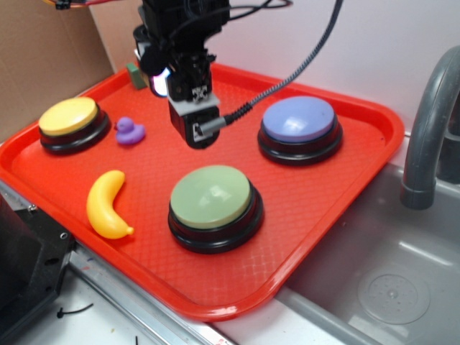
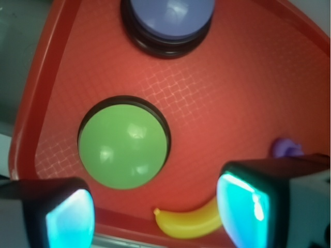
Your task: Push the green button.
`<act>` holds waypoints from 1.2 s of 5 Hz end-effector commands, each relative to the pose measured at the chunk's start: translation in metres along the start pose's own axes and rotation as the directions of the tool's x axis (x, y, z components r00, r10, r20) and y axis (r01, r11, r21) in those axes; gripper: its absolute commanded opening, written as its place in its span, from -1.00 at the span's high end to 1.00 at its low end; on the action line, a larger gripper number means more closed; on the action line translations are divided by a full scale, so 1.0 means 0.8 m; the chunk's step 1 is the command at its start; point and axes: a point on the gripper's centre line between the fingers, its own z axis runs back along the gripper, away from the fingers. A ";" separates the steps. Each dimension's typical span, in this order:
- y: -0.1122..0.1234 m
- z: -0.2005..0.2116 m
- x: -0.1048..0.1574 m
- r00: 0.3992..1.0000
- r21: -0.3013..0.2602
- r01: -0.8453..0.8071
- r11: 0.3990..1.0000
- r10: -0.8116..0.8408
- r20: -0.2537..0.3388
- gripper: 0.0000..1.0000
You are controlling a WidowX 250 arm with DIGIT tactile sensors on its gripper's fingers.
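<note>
The green button (image 1: 210, 197) is a round smooth dome, pale and glossy, on a black base, so it has no long axis; the dome faces up. It sits on the front part of a red plastic tray (image 1: 309, 208) with a fine grid texture. The gripper (image 2: 155, 209) hangs above the tray, behind the button, fingers spread apart, holding nothing. A curved yellow banana (image 1: 108, 205) lies left of the button.

No readable txt, labels, brands or nos. anywhere in either view. Button tops, tray, toys all plain, w/o any markings.
</note>
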 end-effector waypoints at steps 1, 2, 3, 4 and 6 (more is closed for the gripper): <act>-0.009 0.038 -0.005 0.993 -0.015 -0.056 0.998 0.058 0.102 -1.00; -0.011 0.044 -0.007 0.992 -0.007 -0.069 0.998 0.070 0.107 -1.00; -0.009 0.055 -0.011 0.989 -0.002 -0.098 0.995 0.098 0.112 -1.00; -0.003 0.063 -0.016 0.986 0.009 -0.127 0.992 0.125 0.109 -1.00; 0.005 0.080 -0.029 0.980 0.014 -0.154 0.988 0.151 0.129 -1.00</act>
